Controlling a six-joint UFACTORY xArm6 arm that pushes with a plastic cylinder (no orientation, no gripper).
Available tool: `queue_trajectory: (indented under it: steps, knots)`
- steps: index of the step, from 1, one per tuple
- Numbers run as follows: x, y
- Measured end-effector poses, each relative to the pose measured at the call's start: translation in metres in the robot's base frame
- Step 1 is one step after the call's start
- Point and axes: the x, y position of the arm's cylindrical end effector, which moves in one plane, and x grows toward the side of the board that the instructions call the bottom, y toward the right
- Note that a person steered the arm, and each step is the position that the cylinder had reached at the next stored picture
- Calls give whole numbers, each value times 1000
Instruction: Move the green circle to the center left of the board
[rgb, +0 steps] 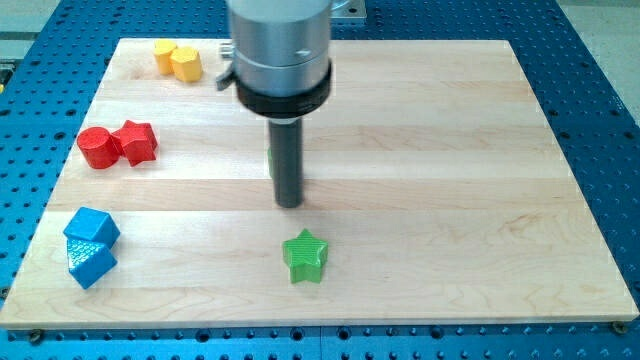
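My tip stands near the middle of the wooden board. Only a thin green sliver shows at the rod's left edge, just above the tip; it seems to be the green circle, mostly hidden behind the rod. A green star lies just below the tip, slightly to the right, with a small gap between them.
At the view's left lie a red circle touching a red star. Two blue blocks sit stacked close together at the lower left. Two yellow blocks touch at the top left.
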Motion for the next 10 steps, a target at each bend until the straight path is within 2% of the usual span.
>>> queue_trajectory:
  steps: [1,2,3,4,5,6,7,8,9,10]
  knots:
    - [-18,-67]
    - [-41,0]
    - [-44,112]
    - [-44,136]
    - [-69,64]
    - [-89,124]
    - [-89,187]
    - [-87,223]
    - [-76,191]
    - [-52,192]
